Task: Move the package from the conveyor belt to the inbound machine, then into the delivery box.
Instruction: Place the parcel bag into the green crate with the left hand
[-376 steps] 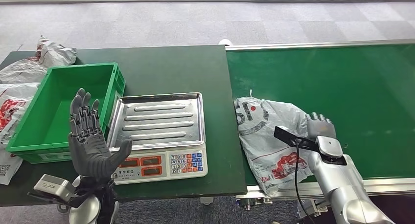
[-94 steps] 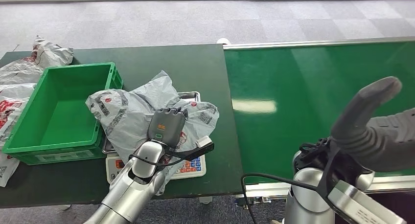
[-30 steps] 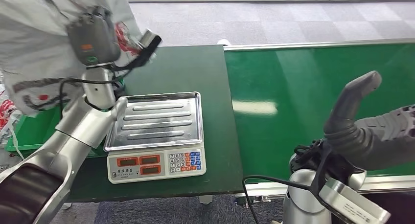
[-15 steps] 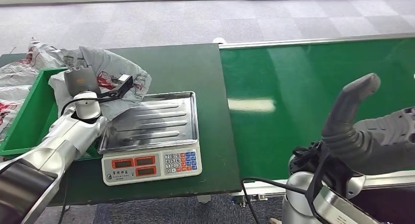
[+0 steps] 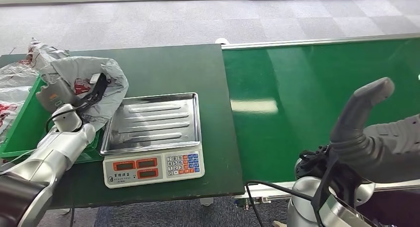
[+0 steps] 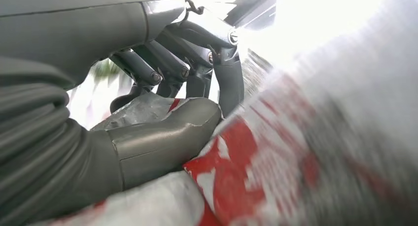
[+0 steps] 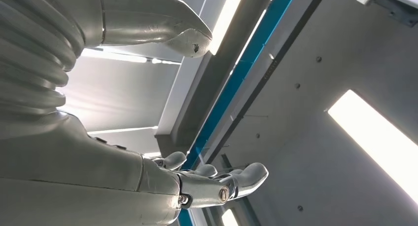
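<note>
Grey carpet tiles lie beyond a dark green table [image 5: 168, 63] adjoining the conveyor belt [image 5: 322, 98]. Head view: the scale [image 5: 152, 133], its steel tray bare, sits centrally on the table. Left of the scale, the left hand [image 5: 53, 94] grasps the grey package [image 5: 86, 78] over the green delivery box [image 5: 25, 125]. Right of the scale, the right hand [image 5: 381, 138] is raised. Left wrist view: thumb and fingers [image 6: 197, 73] pinch the red-printed bag. Right wrist view: the hand is released, fingers spread, facing ceiling lights [image 7: 374, 137].
</note>
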